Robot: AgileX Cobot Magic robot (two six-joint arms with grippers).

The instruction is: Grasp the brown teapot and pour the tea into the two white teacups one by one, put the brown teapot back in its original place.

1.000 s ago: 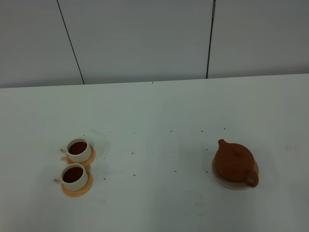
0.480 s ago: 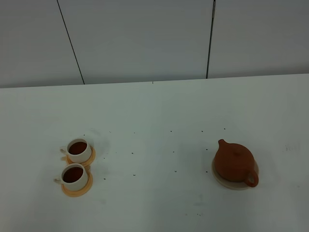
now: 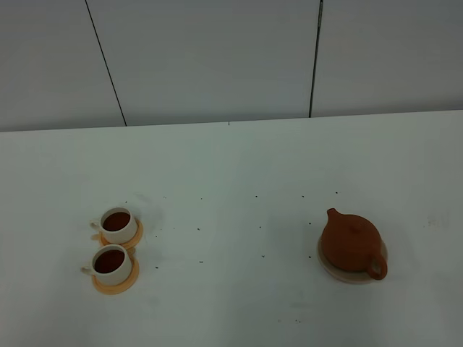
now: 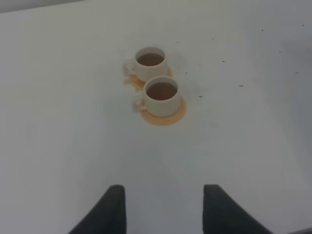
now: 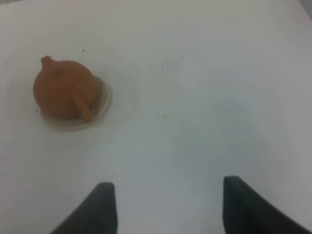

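The brown teapot [image 3: 351,241] stands upright on its beige disc [image 3: 379,256] at the right of the table; it also shows in the right wrist view [image 5: 63,89] on the disc [image 5: 103,97]. Two white teacups [image 3: 117,225] [image 3: 112,263], each holding dark tea, sit on orange coasters [image 3: 137,233] at the left, and show in the left wrist view [image 4: 150,61] [image 4: 161,94]. My left gripper [image 4: 164,207] is open and empty, well back from the cups. My right gripper [image 5: 165,207] is open and empty, away from the teapot. Neither arm shows in the exterior view.
The white table [image 3: 239,188] carries small dark specks [image 3: 257,196]. A grey panelled wall [image 3: 217,58] rises behind its far edge.
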